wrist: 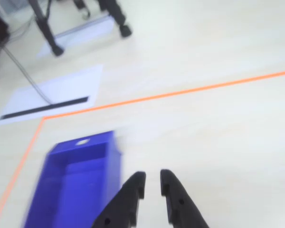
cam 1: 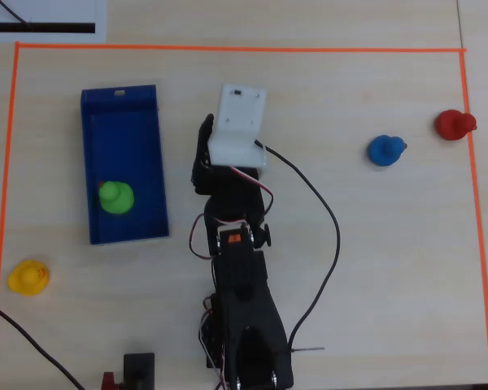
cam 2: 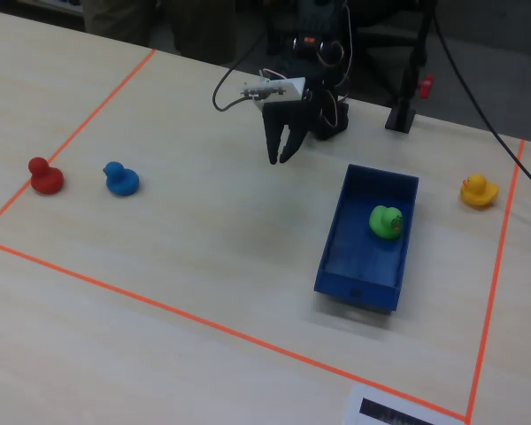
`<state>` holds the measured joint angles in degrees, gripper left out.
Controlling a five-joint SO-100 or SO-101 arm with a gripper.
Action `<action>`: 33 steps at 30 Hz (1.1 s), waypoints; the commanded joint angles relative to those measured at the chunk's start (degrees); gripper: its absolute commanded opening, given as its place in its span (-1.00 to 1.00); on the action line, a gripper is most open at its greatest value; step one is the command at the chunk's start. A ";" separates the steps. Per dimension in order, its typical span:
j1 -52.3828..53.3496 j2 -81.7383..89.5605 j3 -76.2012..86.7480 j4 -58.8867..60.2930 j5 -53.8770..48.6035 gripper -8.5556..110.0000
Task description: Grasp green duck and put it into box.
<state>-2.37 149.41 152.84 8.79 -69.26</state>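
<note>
The small bright green rubber duck (cam 1: pixel 115 197) sits inside the long dark blue shallow box (cam 1: pixel 152 171), in the half nearer the arm's base, resting on the box floor. In the overhead view the black two-finger gripper (cam 1: pixel 203 142) lies to the right of the box, apart from the duck and beyond the box wall. In the fixed view the gripper (cam 2: pixel 280 159) hangs above the pale wooden worktop (cam 2: pixel 186 257) with its tips pointing mostly forward. In the wrist view the gripper (wrist: pixel 152 183) is parted only by a narrow gap and holds nothing.
</note>
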 commanded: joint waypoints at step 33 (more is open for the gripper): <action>2.02 40.34 25.40 66.36 -5.10 -0.82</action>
<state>-0.35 190.63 178.51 74.18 -74.88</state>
